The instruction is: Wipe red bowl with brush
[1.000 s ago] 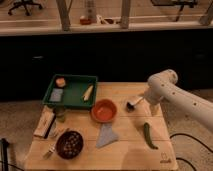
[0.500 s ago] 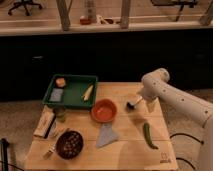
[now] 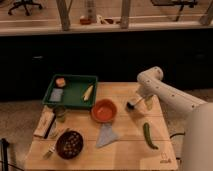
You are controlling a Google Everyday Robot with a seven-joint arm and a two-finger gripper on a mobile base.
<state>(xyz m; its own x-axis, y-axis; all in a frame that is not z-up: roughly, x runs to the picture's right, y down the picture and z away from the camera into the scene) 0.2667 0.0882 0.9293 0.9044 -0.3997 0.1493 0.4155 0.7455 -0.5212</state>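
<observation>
The red bowl (image 3: pixel 104 110) sits near the middle of the wooden table (image 3: pixel 125 150), round, shallow and with nothing in it. To its right lies the brush (image 3: pixel 132 104), a short white handle with a dark head toward the bowl. My gripper (image 3: pixel 140 100) hangs from the white arm (image 3: pixel 165 92), which reaches in from the right. The gripper is right over the brush handle and open; I cannot tell whether it touches the brush.
A green tray (image 3: pixel 75 96) with small items stands at the back left. A dark brown bowl (image 3: pixel 69 143) sits front left, a grey cloth (image 3: pixel 106 135) below the red bowl, a green chilli-shaped object (image 3: pixel 148 135) to the right, and a small cup (image 3: pixel 60 114) near the tray.
The arm has swung in to the left and its wrist has come down over the brush. The objects on the table have not moved.
</observation>
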